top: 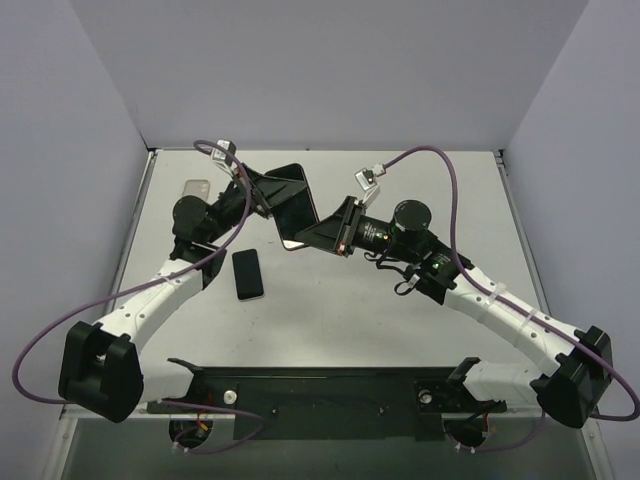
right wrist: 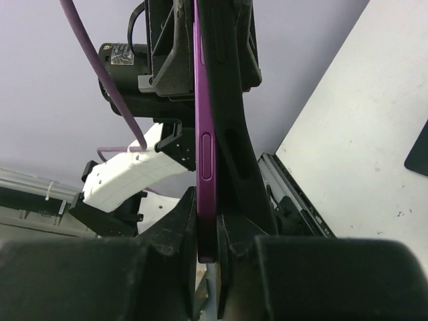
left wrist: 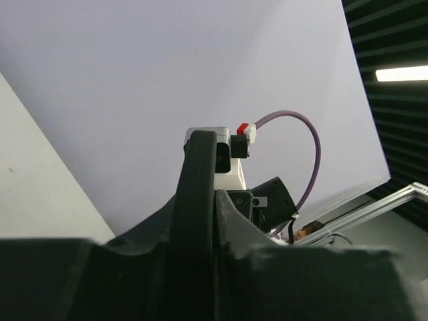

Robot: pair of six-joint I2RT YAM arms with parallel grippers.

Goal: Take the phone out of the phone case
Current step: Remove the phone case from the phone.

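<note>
In the top view my right gripper holds a dark slab in the air over the back middle of the table: the phone in its black case [top: 292, 200]. My left gripper [top: 262, 195] is opening at the case's far left side. My right gripper [top: 322, 236] is shut on the near right end. In the right wrist view the purple phone [right wrist: 204, 134] stands edge-on between my right gripper's [right wrist: 207, 224] fingers, with the black case [right wrist: 227, 100] bowing away from it on the right. In the left wrist view my left gripper [left wrist: 198, 221] has the black case edge [left wrist: 199, 174] between its opening fingers.
A second black phone [top: 248, 273] lies flat on the white table [top: 400, 320] below the left gripper; its corner shows in the right wrist view [right wrist: 418, 150]. A pale flat phone-shaped item [top: 197, 188] lies at the back left. Purple cables arc over both arms.
</note>
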